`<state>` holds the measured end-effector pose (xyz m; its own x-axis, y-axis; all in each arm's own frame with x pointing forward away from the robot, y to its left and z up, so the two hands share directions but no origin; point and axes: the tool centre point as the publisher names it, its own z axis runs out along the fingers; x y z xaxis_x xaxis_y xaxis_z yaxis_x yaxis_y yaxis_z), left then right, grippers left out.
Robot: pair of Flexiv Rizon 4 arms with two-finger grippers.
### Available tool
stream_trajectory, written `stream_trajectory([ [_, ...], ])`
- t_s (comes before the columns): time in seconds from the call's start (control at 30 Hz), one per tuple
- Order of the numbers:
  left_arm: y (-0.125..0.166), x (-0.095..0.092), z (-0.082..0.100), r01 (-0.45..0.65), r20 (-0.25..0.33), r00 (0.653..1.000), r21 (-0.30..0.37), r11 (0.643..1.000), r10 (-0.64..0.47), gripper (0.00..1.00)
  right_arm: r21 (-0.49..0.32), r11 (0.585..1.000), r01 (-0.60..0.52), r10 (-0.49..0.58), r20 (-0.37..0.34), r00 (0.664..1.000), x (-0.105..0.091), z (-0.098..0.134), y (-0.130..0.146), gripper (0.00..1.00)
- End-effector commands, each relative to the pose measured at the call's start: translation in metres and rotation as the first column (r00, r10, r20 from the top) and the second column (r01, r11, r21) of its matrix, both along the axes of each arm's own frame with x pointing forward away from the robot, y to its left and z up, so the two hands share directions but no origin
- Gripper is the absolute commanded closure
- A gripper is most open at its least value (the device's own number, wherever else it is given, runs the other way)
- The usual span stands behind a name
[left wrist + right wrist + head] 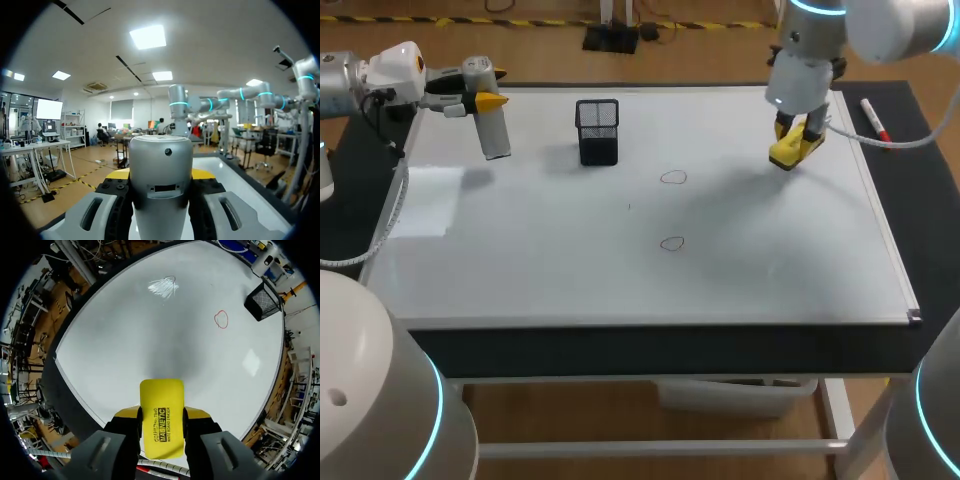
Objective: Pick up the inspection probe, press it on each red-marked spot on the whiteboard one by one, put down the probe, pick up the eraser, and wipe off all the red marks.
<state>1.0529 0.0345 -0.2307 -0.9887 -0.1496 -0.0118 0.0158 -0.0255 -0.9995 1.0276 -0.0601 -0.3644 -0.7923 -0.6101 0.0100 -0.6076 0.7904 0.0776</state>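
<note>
- Two end effectors each have something clamped between their yellow-tipped fingers.
- The right end effector (pixel 796 135) is closed on the yellow eraser (pixel 161 417), one finger on each long side. The eraser juts out ahead of the fingertips.
- Directly under this end effector lies the whiteboard (pixel 570 270). The eraser does not touch it.
- Ahead of the eraser, well apart from it, is a red oval mark (pixel 220 319). A second red oval (pixel 164 287) lies further out.
- Beyond the first red oval stands a black mesh holder (pixel 264 300), upright on the board.
- Beside the right end effector, off the board's edge, a red-capped marker (pixel 875 120) lies on the dark counter (pixel 905 140).
- The left end effector (pixel 485 98) grips the silver inspection probe (pixel 161 185) from both sides, over the whiteboard's corner, well apart from both marks. The mesh holder is the nearest thing to it.
</note>
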Motion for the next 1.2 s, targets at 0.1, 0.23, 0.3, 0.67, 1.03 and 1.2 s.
stream_trajectory([
  [0.1, -0.0003, -0.0015, 0.0023, -0.003, 0.000, 1.000, 0.004, 1.000, 0.003, 1.00, 0.020, 0.999, 0.026, -0.027, 0.009, 1.000, -0.0019, -0.0012, -0.0199, 1.00],
  [0.23, -0.0003, -0.0015, 0.0023, -0.003, 0.000, 1.000, 0.004, 1.000, 0.003, 1.00, 0.024, 0.999, 0.037, -0.037, 0.000, 0.999, -0.0008, -0.0038, -0.0248, 1.00],
  [0.3, -0.0003, -0.0015, 0.0023, -0.003, 0.000, 1.000, 0.004, 1.000, 0.003, 1.00, 0.028, 0.999, 0.036, -0.036, -0.003, 0.999, -0.0004, -0.0041, -0.0251, 1.00],
  [0.67, -0.0003, -0.0015, 0.0023, -0.003, 0.000, 1.000, 0.004, 1.000, 0.003, 1.00, 0.029, 0.999, 0.035, -0.035, -0.005, 0.999, 0.0003, -0.0042, -0.0250, 1.00],
  [1.03, -0.0003, -0.0015, 0.0023, -0.003, 0.000, 1.000, 0.004, 1.000, 0.003, 1.00, 0.029, 0.999, 0.035, -0.035, -0.005, 0.999, 0.0003, -0.0042, -0.0250, 1.00],
  [1.2, -0.0101, -0.0093, 0.0032, 0.026, 0.004, 1.000, 0.004, 1.000, -0.026, 1.00, 0.029, 0.999, 0.035, -0.035, -0.005, 0.999, 0.0003, -0.0042, -0.0250, 1.00],
])
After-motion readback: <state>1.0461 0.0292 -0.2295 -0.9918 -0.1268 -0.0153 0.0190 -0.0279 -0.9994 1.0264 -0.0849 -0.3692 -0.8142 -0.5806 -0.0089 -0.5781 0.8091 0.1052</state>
